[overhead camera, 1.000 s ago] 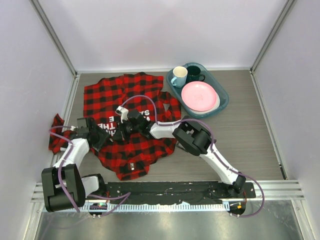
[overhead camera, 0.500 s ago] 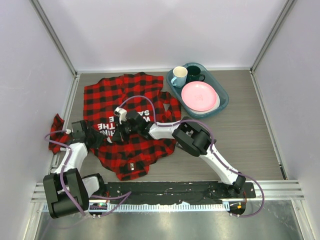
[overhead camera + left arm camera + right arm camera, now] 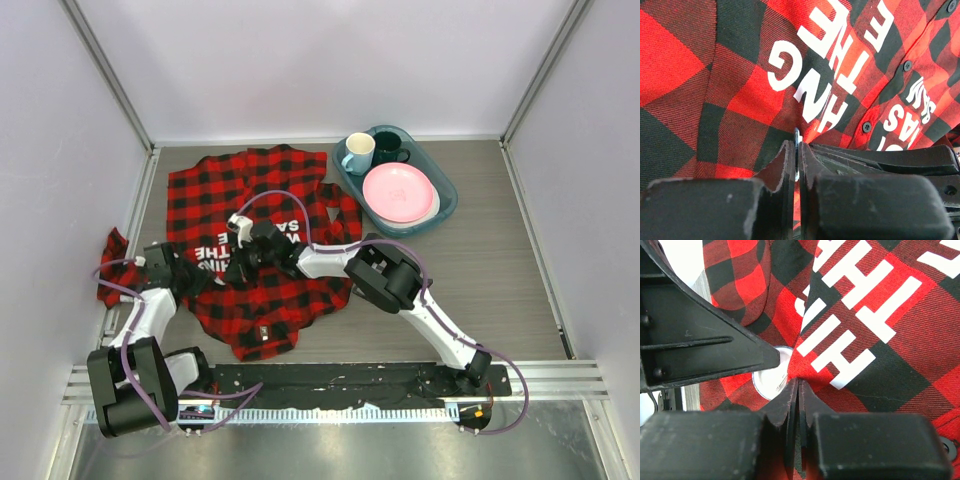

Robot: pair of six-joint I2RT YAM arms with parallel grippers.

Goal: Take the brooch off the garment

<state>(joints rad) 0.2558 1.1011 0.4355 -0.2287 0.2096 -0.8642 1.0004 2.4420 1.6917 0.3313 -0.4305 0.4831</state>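
Note:
The garment (image 3: 250,180), a red-and-black checked shirt with white lettering, lies spread on the left half of the table. In the right wrist view the brooch (image 3: 769,382) shows as a round silvery disc against the cloth. In the left wrist view only its thin metal edge (image 3: 796,136) shows. My left gripper (image 3: 796,150) is shut on that edge. My right gripper (image 3: 797,385) is shut on a pinched fold of the garment (image 3: 880,340) right beside the disc. In the top view the two grippers (image 3: 205,277) (image 3: 240,268) meet over the shirt's lettering and the brooch shows as a small whitish spot between the fingertips.
A teal tray (image 3: 447,213) stands at the back right with a pink plate (image 3: 398,192), a light blue cup (image 3: 357,153) and a dark mug (image 3: 389,147). Purple cables loop over both arms. A shirt sleeve (image 3: 113,245) trails toward the left wall.
The left gripper has closed from wide open onto the brooch's edge and shifted slightly left. The right gripper keeps its grip on the cloth.

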